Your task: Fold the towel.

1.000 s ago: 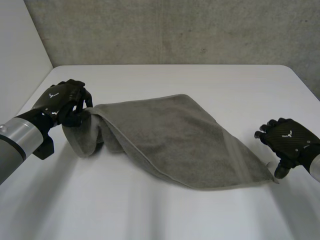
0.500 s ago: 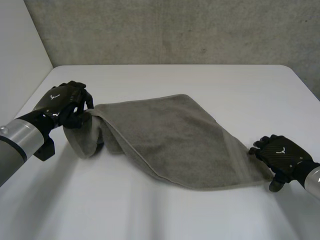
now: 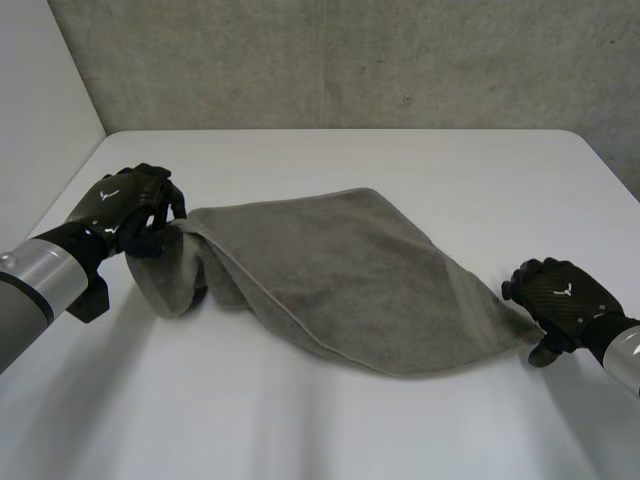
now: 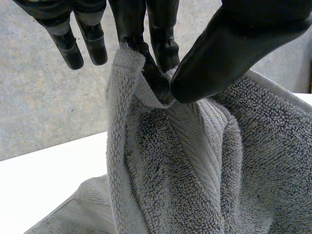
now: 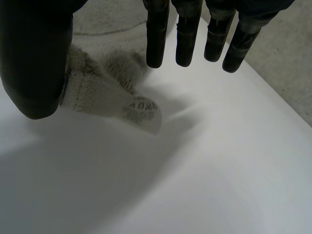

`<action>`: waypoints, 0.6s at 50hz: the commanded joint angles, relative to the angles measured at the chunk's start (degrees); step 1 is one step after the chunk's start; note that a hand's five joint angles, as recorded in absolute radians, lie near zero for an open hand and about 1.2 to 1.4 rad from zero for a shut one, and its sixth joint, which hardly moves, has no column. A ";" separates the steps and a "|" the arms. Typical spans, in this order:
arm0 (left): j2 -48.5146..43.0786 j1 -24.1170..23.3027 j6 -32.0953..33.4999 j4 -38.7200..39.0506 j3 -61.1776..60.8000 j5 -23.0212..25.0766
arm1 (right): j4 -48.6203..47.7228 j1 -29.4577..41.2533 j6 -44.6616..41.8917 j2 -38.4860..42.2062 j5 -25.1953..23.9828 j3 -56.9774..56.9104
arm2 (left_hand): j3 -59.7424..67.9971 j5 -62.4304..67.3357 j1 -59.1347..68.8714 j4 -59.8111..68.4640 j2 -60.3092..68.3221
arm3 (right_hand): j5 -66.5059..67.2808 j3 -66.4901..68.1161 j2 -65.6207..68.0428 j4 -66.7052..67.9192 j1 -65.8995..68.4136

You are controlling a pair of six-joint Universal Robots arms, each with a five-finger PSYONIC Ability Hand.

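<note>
A grey towel (image 3: 350, 280) lies bunched and stretched across the white table (image 3: 400, 160). My left hand (image 3: 125, 205) holds its left end lifted off the table. In the left wrist view the thumb (image 4: 229, 44) and fingers pinch a fold of the towel (image 4: 195, 170) at its edge. My right hand (image 3: 560, 300) rests at the towel's right corner. In the right wrist view its fingers (image 5: 187, 29) hang straight above the table. Its thumb (image 5: 34, 58) sits beside the towel corner (image 5: 97, 83), where a white label (image 5: 144, 109) sticks out. Nothing is pinched there.
A rough grey wall (image 3: 350, 60) runs behind the table's far edge. Bare white tabletop lies in front of the towel and behind it. The table's right edge is close beyond my right hand.
My right hand has moved in toward the towel's right corner and now sits against it, fingers slightly more bent. The left hand keeps its pinch and has barely moved.
</note>
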 commanded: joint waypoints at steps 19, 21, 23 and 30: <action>0.71 0.84 0.00 -1.14 1.23 0.26 | 9.01 3.72 7.86 -8.53 0.43 -10.15 | -2.83 1.84 4.41 -3.18 2.42 | 52.34 -0.27 53.70 -3.03 52.80; 1.14 0.92 0.00 -1.84 1.84 0.52 | 12.21 3.63 7.60 -9.60 0.43 -12.55 | -2.83 1.84 4.41 -3.18 2.42 | 52.34 -0.27 53.70 -3.03 52.80; 1.85 0.93 0.09 -3.34 2.46 0.62 | 15.28 4.07 7.51 -10.48 0.96 -15.10 | -2.83 1.84 4.41 -3.18 2.42 | 52.34 -0.27 53.70 -3.03 52.80; 1.68 0.58 6.13 -11.77 7.11 0.79 | 32.66 4.77 5.07 -6.99 2.71 -28.52 | -2.83 1.84 4.41 -3.18 2.42 | 52.34 -0.27 53.70 -3.03 52.80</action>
